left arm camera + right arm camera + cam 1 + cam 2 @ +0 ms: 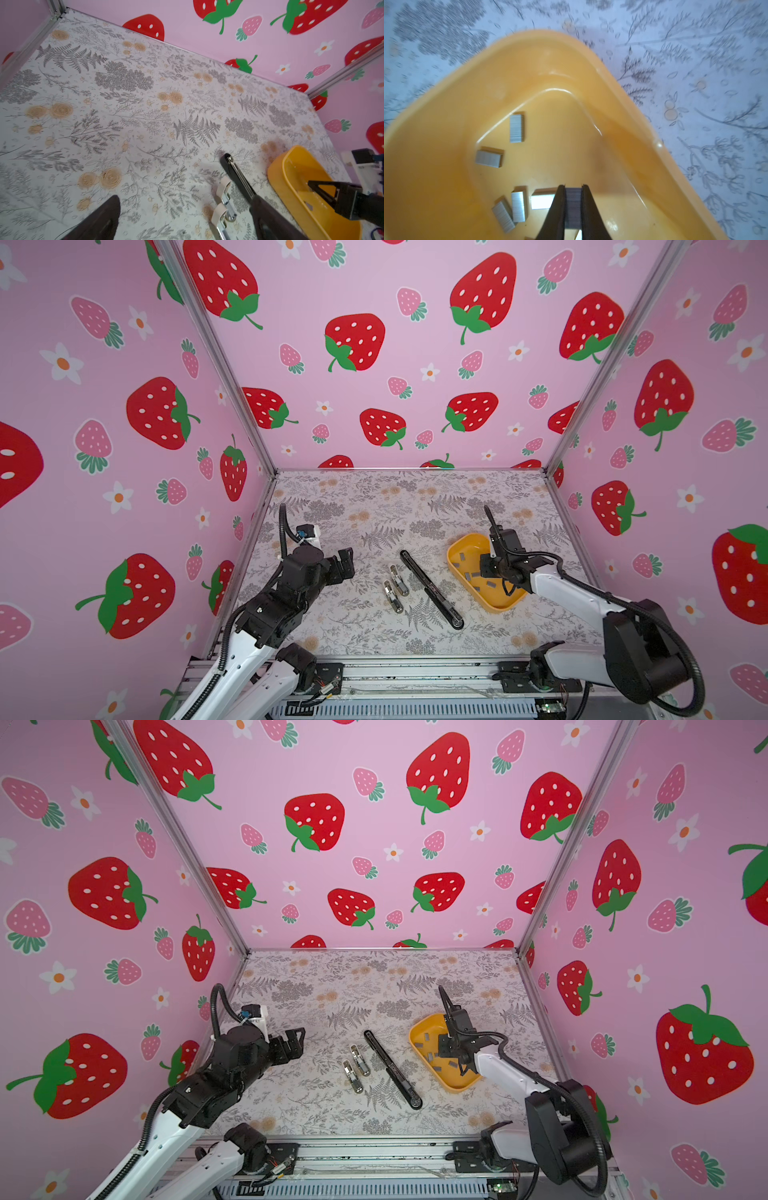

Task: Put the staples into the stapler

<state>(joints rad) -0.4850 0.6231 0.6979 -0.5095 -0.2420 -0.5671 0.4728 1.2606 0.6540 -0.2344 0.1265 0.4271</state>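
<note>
The stapler (430, 589) is a long black bar lying flat and diagonal at the table's middle, also seen in the left wrist view (236, 176). Several grey staples (516, 128) lie loose in a yellow tray (446, 83) to its right. My right gripper (573, 187) reaches down into that tray (457, 545) and is shut on one strip of staples (573, 205) held between its black fingers. My left gripper (345, 562) hangs open above the table left of the stapler, with nothing between its fingers (108, 214).
Two small silver metal pieces (395, 587) with beige ends lie side by side just left of the stapler (392, 1069). Pink strawberry walls close in the back and both sides. An aluminium rail (415, 672) carrying the arm bases runs along the front edge.
</note>
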